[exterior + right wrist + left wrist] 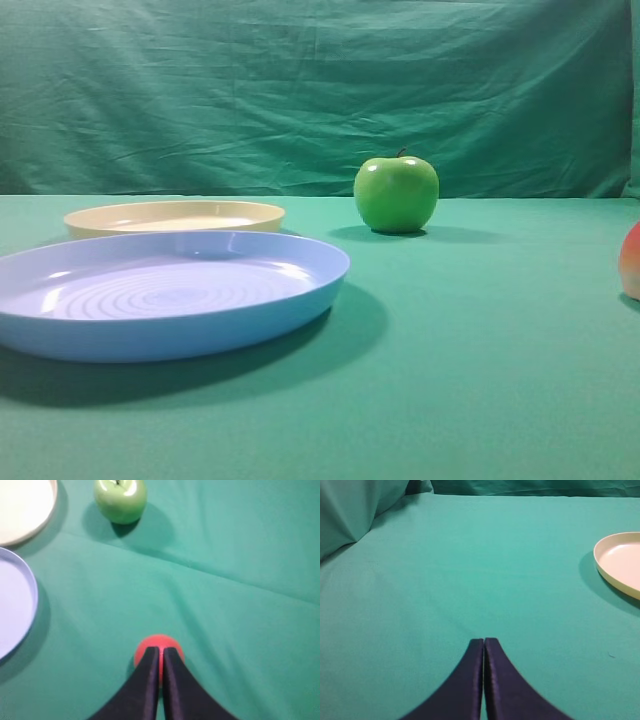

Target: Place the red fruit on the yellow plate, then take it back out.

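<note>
The red fruit (631,262) rests on the green cloth at the far right edge of the exterior view, half cut off. In the right wrist view the red fruit (158,641) lies directly below my right gripper (160,650), whose dark fingers are shut together above it, not around it. The yellow plate (175,215) sits empty at the back left, also showing as the yellow plate (22,510) and the yellow plate (620,560). My left gripper (484,640) is shut on nothing over bare cloth, to the left of the plate.
A large light-blue plate (170,300) stands in front of the yellow one, empty; its rim shows as the blue plate (15,605). A green apple (396,193) sits mid-table at the back, the same green apple (120,497). A green backdrop hangs behind.
</note>
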Robot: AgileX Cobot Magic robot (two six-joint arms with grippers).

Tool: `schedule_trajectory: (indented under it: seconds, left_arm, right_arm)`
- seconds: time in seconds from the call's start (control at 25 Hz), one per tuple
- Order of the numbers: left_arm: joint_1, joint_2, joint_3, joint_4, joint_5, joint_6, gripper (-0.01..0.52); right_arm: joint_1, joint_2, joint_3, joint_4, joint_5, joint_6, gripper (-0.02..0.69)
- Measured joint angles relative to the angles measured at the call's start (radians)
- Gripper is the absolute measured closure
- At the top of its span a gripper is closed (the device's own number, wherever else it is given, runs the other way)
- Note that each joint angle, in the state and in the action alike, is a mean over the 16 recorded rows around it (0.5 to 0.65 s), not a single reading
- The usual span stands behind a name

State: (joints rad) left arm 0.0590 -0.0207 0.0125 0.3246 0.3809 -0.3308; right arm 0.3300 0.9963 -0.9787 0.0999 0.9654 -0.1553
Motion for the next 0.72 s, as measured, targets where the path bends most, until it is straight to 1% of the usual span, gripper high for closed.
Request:
schedule_trajectory:
  seconds: [0.12,0.4,0.72]
  left_arm:
    - [0.000,0.000,0.000,0.000,0.000,0.000,0.514]
    - [0.000,0.000,0.000,0.000,0.000,0.000,0.514]
    - [0.000,0.000,0.000,0.000,0.000,0.000,0.514]
  right_arm:
    - [0.000,-0.113,0.007,0.031,0.023,0.001,0.665]
    - [0.000,-0.344,0.026,0.103,0.090,0.002,0.665]
    - [-0.002,-0.500,0.044,0.086,0.142,0.022,0.665]
